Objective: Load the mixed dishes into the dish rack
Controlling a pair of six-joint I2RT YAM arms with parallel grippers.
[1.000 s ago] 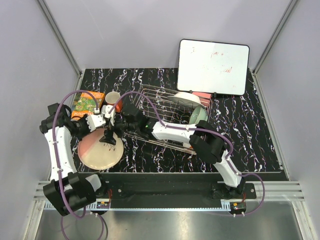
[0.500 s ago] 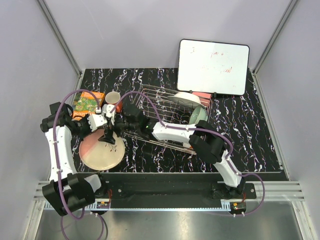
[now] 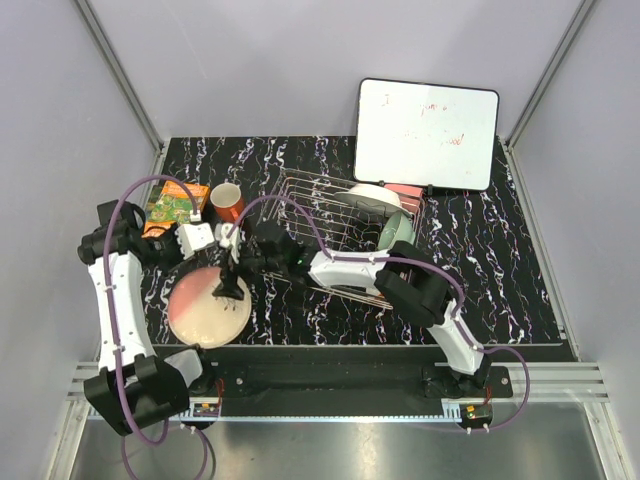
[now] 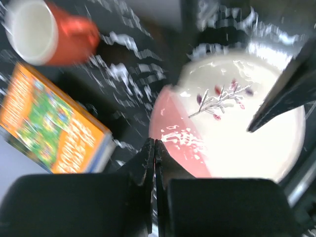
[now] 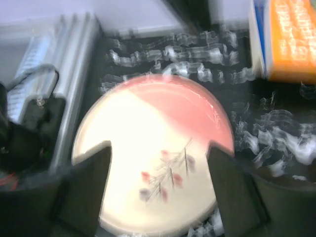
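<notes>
The pink-and-cream plate (image 3: 205,308) (image 4: 232,128) (image 5: 153,148) with a twig motif lies flat on the table at the front left. My right gripper (image 3: 230,285) (image 5: 159,148) hangs over it, open wide, both fingers above its face. My left gripper (image 3: 212,250) (image 4: 155,144) is shut on nothing, just off the plate's pink edge. The orange-red mug (image 3: 226,204) (image 4: 47,32) stands behind the plate. The dish rack (image 3: 310,200) holds a white plate (image 3: 375,198) and a pale green bowl (image 3: 400,230).
A green-orange book (image 3: 172,208) (image 4: 49,123) (image 5: 286,39) lies at the far left beside the mug. A whiteboard (image 3: 428,133) leans up behind the rack. The table's front rail (image 5: 64,74) runs close to the plate.
My left gripper has barely moved. My right gripper has come forward and down over the plate, its jaws a little narrower.
</notes>
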